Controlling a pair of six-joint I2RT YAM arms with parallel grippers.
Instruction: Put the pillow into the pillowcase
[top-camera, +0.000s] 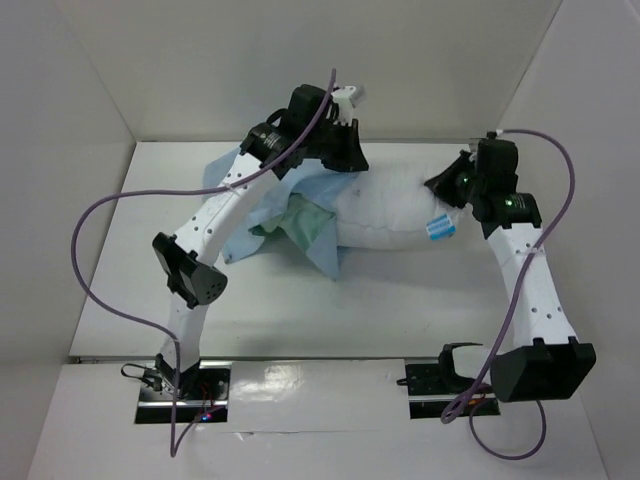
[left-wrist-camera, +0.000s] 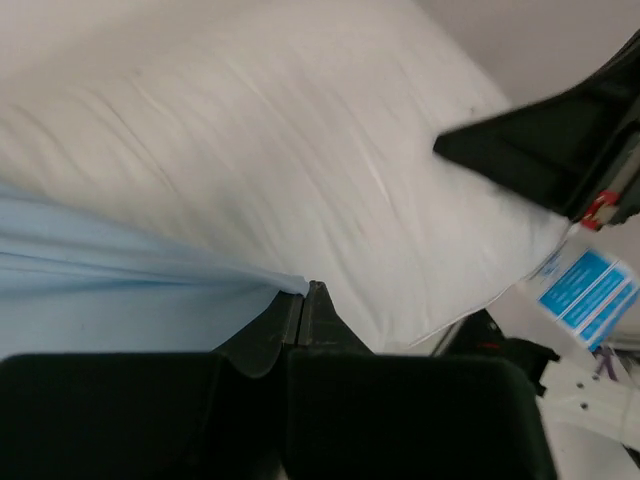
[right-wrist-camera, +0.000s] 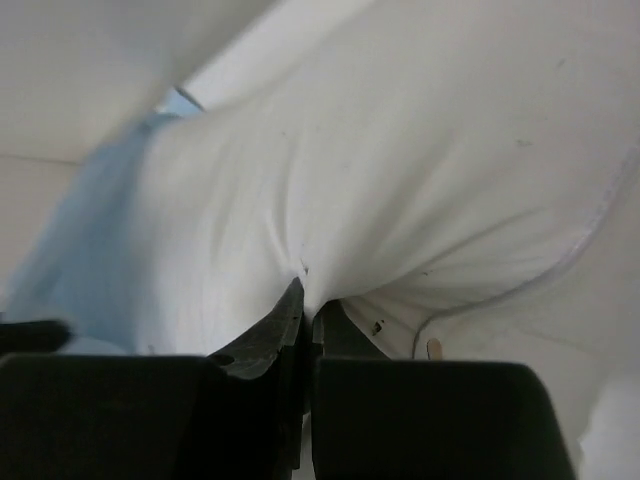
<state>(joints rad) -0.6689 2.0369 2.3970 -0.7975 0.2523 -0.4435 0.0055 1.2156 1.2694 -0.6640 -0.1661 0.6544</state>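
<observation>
Closest up is the left gripper (left-wrist-camera: 303, 292). Its two black fingers are squeezed tight with a fold of light blue cloth caught between the tips, so it's grasping the pillowcase (left-wrist-camera: 100, 270) right where the cloth edge meets the pillow (left-wrist-camera: 280, 150). Same story on the other side: the right gripper (right-wrist-camera: 305, 290) is clenched on a pinch of the pillow's white fabric, which puckers into creases running out from the tips, just beside a curved seam. From the top camera the pillow lies lengthwise across the far half of the white desk (top-camera: 350, 310), plump and wrinkly. The pillowcase is bunched up at the pillow's left end, plain blue side mostly out with a patch of sea-green showing in the folds, and some of it spills onto the desk toward the near side of the pillow. The blue cloth laps over the top of that left end, but honestly I can't tell how much of the pillow is actually inside it. The left gripper hangs over the pillow's far left corner and the right gripper sits at the pillow's right end. The blue-and-white tag (top-camera: 440, 227) sticks out of the seam at that right end, on the near side, just beside the right gripper.
</observation>
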